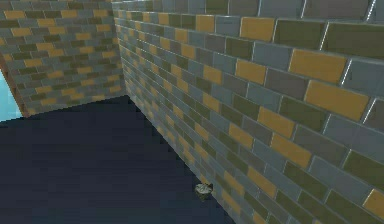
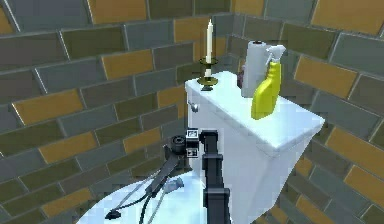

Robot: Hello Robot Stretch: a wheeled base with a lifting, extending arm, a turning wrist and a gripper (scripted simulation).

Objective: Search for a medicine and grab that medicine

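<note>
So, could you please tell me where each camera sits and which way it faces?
Forward view: on the robot, facing ahead and somewhat down at a grey and orange brick wall and dark blue floor.
Arm side view: on the robot's body, facing the arm's side, at a white toilet tank bearing a white candle and yellow spray bottle; the dark arm and gripper show.
Shared: the grey and orange brick wall.

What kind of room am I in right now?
Most likely a bathroom: a white toilet tank stands against tiled walls, with a yellow spray bottle and a candle on its lid.
</note>
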